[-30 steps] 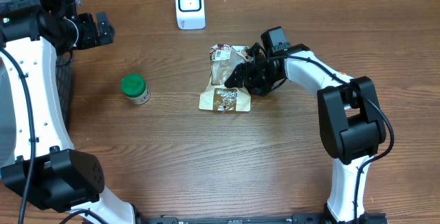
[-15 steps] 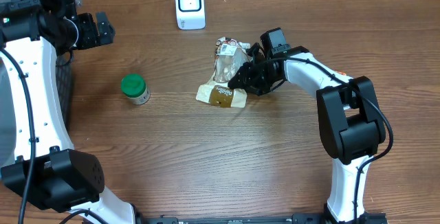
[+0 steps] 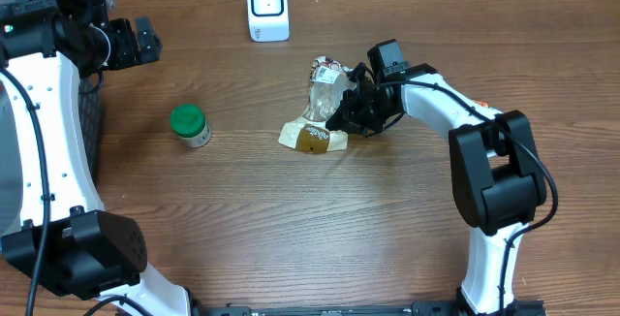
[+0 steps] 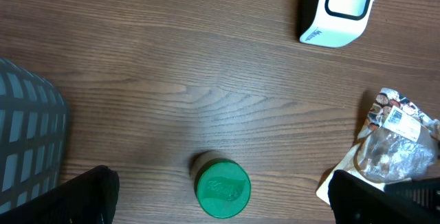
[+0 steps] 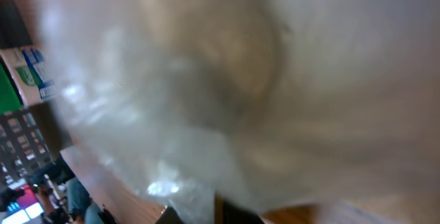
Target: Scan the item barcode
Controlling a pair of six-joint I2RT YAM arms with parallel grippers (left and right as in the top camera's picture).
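Right gripper (image 3: pixel 349 110) is closed on the clear snack bag (image 3: pixel 318 91), which stands tilted near the middle of the counter (image 3: pixel 291 219), in front of the white scanner (image 3: pixel 267 8). Left gripper (image 3: pixel 145 39) hangs open, well apart.

1. The left arm (image 3: pixel 44 142) rises at the far left, wrist turned inward, with the left gripper (image 3: pixel 143 41) held high and facing down, jaws spread wide.
2. The right arm (image 3: pixel 441 103) bends at the elbow and reaches across. The right gripper (image 3: pixel 346 112) sits low, jaws clamped on the snack packet (image 3: pixel 325 88).
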